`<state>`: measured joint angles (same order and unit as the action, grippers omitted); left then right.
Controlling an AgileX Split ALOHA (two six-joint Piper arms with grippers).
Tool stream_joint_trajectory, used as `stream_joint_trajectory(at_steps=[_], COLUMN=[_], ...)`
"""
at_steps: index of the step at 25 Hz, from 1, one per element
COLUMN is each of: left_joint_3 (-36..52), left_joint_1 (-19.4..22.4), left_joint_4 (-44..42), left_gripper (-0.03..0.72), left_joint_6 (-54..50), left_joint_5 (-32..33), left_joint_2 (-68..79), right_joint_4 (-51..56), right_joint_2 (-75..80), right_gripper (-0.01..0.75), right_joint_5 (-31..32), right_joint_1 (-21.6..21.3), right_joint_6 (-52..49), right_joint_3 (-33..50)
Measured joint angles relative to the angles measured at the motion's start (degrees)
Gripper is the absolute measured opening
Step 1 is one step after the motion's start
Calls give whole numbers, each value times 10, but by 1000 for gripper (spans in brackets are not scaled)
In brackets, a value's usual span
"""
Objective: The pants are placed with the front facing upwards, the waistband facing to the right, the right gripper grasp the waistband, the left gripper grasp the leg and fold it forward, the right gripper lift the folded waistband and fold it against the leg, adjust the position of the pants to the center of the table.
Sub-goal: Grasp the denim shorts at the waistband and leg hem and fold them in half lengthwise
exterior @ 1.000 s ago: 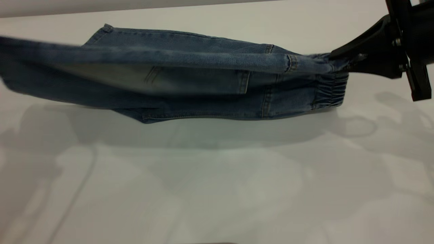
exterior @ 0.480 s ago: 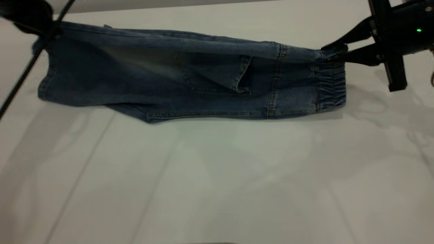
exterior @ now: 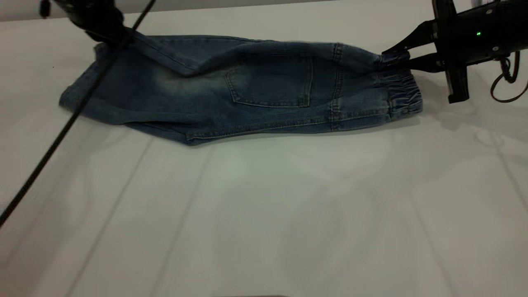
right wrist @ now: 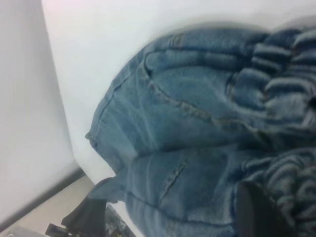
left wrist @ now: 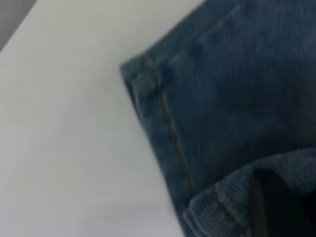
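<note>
in the exterior view the pants lay folded lengthwise on the far part of the white desk, stretched from left to right, with a patch back pocket facing up near the middle. the waistband sat at the right end, gathered and ruffled, and the leg hems were at the left end. the right tool reached in from the upper right, its two tapered fingers clenched on the far corner of the waistband, which was drawn up slightly off the desk there. a small green light glowed on the arm behind it, and a looped black cable hung at the right edge. the left tool stood at the upper left over the far corner of the leg, holding a flap of denim that ran diagonally down toward the pocket; its fingers were closed on the cloth. a thin black cable ran from it down to the lower left across the desk.

in the left wrist view a hemmed leg corner with tan stitching lay flat on the pale desk, and a second hem edge curled up close to the camera beside a dark finger.

in the right wrist view the ruffled waistband filled the near side, bunched against a dark finger, and the denim ran away across the desk toward the distant left tool.
</note>
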<state>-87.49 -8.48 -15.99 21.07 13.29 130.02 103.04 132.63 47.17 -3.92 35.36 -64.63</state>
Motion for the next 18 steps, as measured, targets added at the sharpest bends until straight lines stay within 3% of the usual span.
stream_joint_trajectory(at_steps=[3, 8, 12, 18], left_joint_3=[-25, -33, -33, -33], left_joint_1=[-1, -1, -1, 0], left_joint_4=[0, -1, -2, -2], left_gripper=[120, 275, 338, 416], left_joint_6=[-47, -188, -242, -251], left_joint_5=[-7, -29, -34, 27], left_joint_2=[15, 18, 17, -14], right_joint_4=[0, 0, 0, -79], right_joint_2=[9, 10, 10, 10], right_gripper=[128, 298, 428, 526], right_joint_5=[-3, 10, 55, 154], right_joint_1=[0, 0, -1, -1], right_joint_6=[-12, -11, 19, 55], right_joint_3=[-15, -37, -50, -50])
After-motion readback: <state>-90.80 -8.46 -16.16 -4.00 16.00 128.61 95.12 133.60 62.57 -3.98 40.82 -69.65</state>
